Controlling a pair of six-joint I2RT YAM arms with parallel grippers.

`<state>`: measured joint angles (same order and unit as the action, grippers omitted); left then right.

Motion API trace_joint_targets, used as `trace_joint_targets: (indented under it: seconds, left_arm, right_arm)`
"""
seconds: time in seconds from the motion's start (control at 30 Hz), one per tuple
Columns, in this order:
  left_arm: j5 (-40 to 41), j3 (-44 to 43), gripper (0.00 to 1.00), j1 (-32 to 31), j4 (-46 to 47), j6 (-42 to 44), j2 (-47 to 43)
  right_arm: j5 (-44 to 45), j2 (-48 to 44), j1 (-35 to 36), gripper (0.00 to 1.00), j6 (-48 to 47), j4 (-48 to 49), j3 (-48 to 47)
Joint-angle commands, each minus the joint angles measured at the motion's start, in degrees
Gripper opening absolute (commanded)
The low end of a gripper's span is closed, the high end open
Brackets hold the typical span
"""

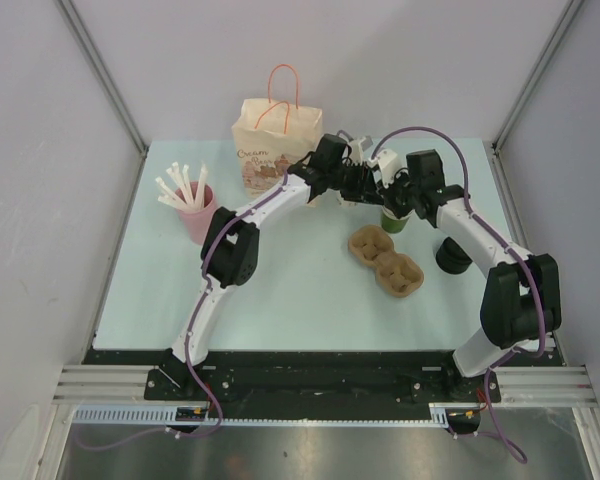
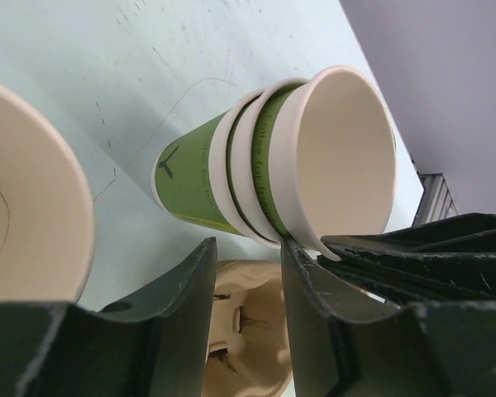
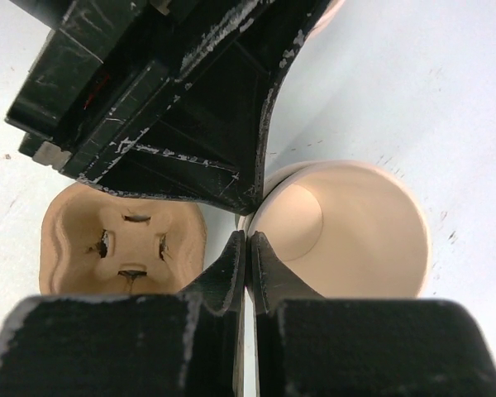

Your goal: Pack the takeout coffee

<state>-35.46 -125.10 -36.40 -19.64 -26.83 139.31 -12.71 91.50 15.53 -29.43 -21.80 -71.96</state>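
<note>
No lidded cup shows clearly. A dark round thing [image 1: 452, 255] stands right of the brown pulp tray [image 1: 385, 260]; I cannot tell whether it is a lidded cup. A nested stack of lidless green cups [image 2: 223, 178] stands behind the tray [image 2: 244, 331], and shows in the top view [image 1: 393, 217]. My right gripper [image 3: 246, 246] is shut on the rim of the stack's top cup [image 3: 355, 223], one finger inside and one outside. My left gripper [image 2: 248, 281] is partly closed and empty just beside that stack, above the tray. The two grippers nearly touch [image 1: 380, 185].
A lidless white cup [image 2: 25, 207] is close to the left finger. A paper bag with orange handles [image 1: 275, 150] stands at the back. A pink cup of white stirrers [image 1: 195, 212] stands at the left. Grey walls close in the table.
</note>
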Motion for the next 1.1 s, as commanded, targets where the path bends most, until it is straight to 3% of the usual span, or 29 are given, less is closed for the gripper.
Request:
trace_joint_targets:
  seconds: [0.0,0.33,0.63,0.93,1.07]
  left_arm:
    - [1.28,0.82,0.42,-0.60,1.88,1.25,0.53]
    - [0.13,-2.52,0.43,-0.60,1.80,2.30,-1.67]
    - [-1.19,0.82,0.45,-0.34,1.62,6.60,-8.87]
    - [0.04,8.63,0.47,2.21,-4.43,12.66,-21.96]
    - [2.94,17.05,0.47,5.63,-8.48,18.47,-33.26]
  right_arm:
    - [-1.27,-3.52,1.70,0.00,-0.28,2.91,-0.28]
    - [3.74,-10.72,1.87,0.00,-1.68,3.08,-0.37]
    - [8.75,-20.03,5.30,0.00,-3.53,1.06,-1.42]
    - [16.04,-25.32,19.09,0.00,-2.21,-5.34,-4.06]
    - [16.75,-24.80,26.82,0.00,0.16,-8.87,-5.03]
